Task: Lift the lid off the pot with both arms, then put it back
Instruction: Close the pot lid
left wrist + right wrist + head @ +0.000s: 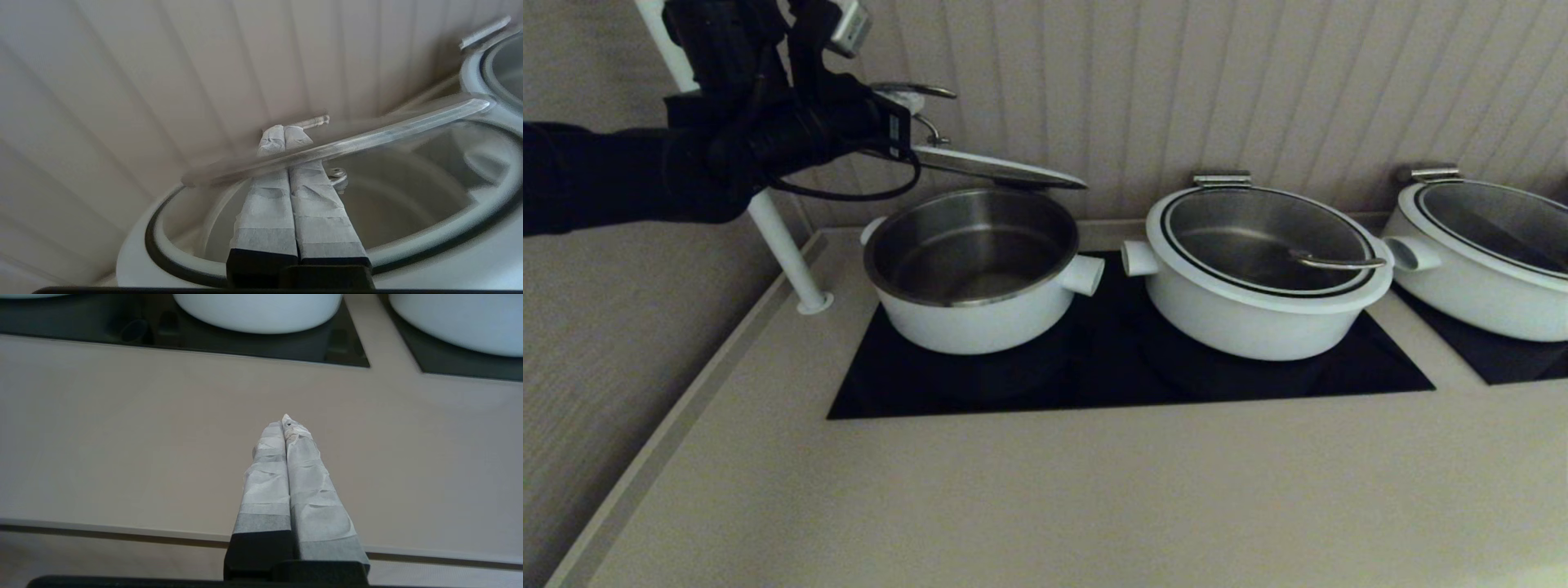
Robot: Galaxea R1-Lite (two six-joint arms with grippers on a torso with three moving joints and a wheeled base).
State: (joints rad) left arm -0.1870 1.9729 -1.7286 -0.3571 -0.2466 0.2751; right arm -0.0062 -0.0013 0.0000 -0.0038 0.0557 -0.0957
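Note:
The pot stands open on the left of the black cooktop, its steel inside showing. The lid hangs tilted above the pot's back rim, its right edge lower. My left gripper is at the lid's steel wire handle. In the left wrist view its taped fingers are shut together and pass under the handle, which lies across them; the lid's white rim curves below. My right gripper is shut and empty over the beige counter, out of the head view.
Two twin white pots with lids on stand to the right, one in the middle and one at the far right. A white pole rises at the counter's back left corner. A panelled wall runs close behind the pots.

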